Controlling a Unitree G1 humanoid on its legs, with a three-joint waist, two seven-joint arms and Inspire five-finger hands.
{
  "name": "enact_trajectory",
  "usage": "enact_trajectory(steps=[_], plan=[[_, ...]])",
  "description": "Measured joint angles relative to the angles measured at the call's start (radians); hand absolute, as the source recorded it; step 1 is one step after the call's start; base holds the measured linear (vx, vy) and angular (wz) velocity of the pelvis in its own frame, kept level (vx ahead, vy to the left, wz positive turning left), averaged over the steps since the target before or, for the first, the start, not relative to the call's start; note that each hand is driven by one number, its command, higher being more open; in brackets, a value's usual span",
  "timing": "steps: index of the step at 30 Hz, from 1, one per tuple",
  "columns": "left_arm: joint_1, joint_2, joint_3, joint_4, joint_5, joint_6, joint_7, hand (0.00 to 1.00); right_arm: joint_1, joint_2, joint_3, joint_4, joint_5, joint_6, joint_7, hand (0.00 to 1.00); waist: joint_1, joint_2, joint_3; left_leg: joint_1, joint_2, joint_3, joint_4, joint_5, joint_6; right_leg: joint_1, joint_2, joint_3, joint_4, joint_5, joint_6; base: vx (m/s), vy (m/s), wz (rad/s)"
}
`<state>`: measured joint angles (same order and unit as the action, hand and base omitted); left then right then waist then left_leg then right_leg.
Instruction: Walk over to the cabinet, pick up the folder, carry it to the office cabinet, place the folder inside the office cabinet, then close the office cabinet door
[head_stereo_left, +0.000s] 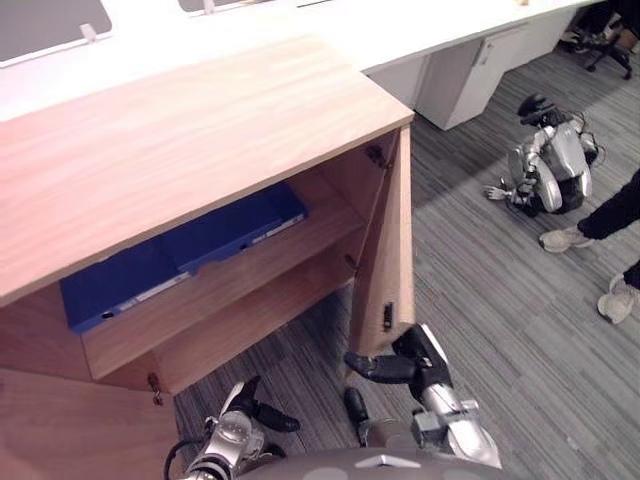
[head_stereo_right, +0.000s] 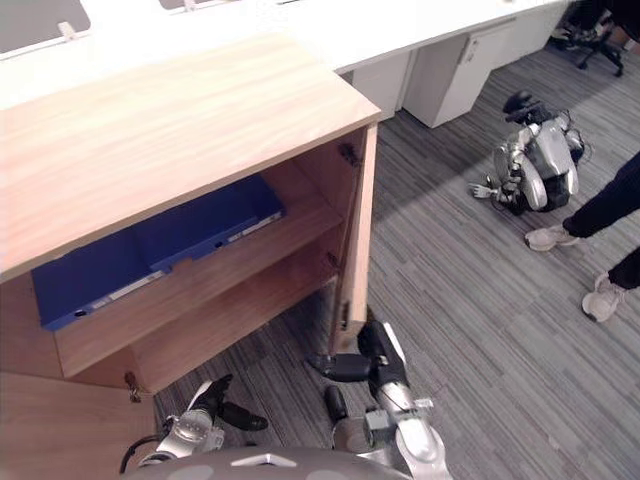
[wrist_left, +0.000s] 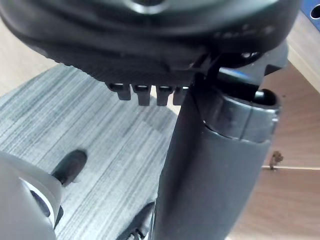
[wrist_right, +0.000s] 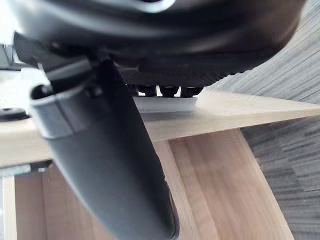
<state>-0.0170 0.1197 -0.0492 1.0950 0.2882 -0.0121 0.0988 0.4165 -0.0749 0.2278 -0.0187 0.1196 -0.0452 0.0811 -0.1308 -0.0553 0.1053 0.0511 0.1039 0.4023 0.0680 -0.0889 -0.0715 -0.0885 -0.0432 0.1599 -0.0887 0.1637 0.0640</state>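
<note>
The blue folder (head_stereo_left: 190, 250) lies flat on the upper shelf (head_stereo_left: 255, 270) inside the cabinet (head_stereo_left: 180, 130), so by my reading what is left is shutting the doors. Both stand open: the right door (head_stereo_left: 385, 260) swung out toward the robot, the left door (head_stereo_left: 70, 430) at the lower left.

The right hand (head_stereo_left: 405, 362) is low, just beside the bottom outer edge of the right door, fingers straight and apart, holding nothing. I cannot tell whether it touches the wood. The left hand (head_stereo_left: 250, 405) hangs low over the carpet (head_stereo_left: 500, 300) between the doors, fingers relaxed and empty.

To close well, lay the straight fingers flat on the door's outer face near its free edge, far from the hinges, and push in a steady arc. Pressing at the very bottom corner may twist the panel, so a spot higher up looks safer. Keep the left hand out of the opening, or it could be caught. The folder's front edge sits near the shelf lip; judge that it clears before the door shuts
</note>
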Motion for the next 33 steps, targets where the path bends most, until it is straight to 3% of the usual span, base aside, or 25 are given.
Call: enact_trajectory(steps=[8, 14, 20, 23, 33], plan=[[0.009, -0.007, -0.001, -0.003, -0.005, 0.01, 0.005, 1.0, -0.259, -0.012, 0.046, 0.165, -0.001, 0.024, -0.07, 1.0, 0.071, -0.012, -0.004, -0.041, -0.02, -0.16, -0.084, 0.084, 0.005, 0.011, -0.027, -0.16, 0.004, -0.019, -0.006, -0.04, -0.01, 0.59], [0.013, -0.006, 0.035, -0.011, -0.033, 0.013, 0.011, 1.0, -0.391, -0.043, 0.016, 0.271, 0.001, 0.032, -0.135, 1.0, 0.089, -0.01, -0.003, -0.06, -0.036, -0.278, -0.139, 0.135, 0.008, 0.027, -0.045, -0.279, 0.015, -0.048, 0.005, -0.03, 0.007, 0.64], [0.026, -0.007, 0.068, -0.035, -0.063, 0.013, 0.014, 1.0, -0.548, -0.085, -0.067, 0.442, 0.073, 0.021, -0.149, 1.0, 0.126, 0.02, -0.006, -0.07, -0.055, -0.343, -0.155, 0.159, 0.023, 0.041, -0.061, -0.34, 0.025, -0.058, 0.011, -0.01, 0.023, 0.33], [0.037, -0.006, 0.071, -0.045, -0.064, 0.013, 0.014, 1.0, -0.558, -0.081, -0.097, 0.494, 0.079, 0.02, -0.154, 1.0, 0.127, 0.032, -0.007, -0.066, -0.061, -0.373, -0.155, 0.161, 0.025, 0.06, -0.067, -0.367, 0.028, -0.069, 0.015, 0.01, 0.018, 0.31], [0.042, -0.01, 0.075, -0.048, -0.104, 0.014, 0.018, 1.0, -0.453, -0.017, -0.136, 0.621, 0.113, 0.022, -0.146, 1.0, 0.126, 0.035, -0.008, -0.054, -0.064, -0.417, -0.156, 0.158, 0.021, 0.096, -0.07, -0.414, 0.031, -0.097, 0.018, 0.03, 0.004, 0.15]])
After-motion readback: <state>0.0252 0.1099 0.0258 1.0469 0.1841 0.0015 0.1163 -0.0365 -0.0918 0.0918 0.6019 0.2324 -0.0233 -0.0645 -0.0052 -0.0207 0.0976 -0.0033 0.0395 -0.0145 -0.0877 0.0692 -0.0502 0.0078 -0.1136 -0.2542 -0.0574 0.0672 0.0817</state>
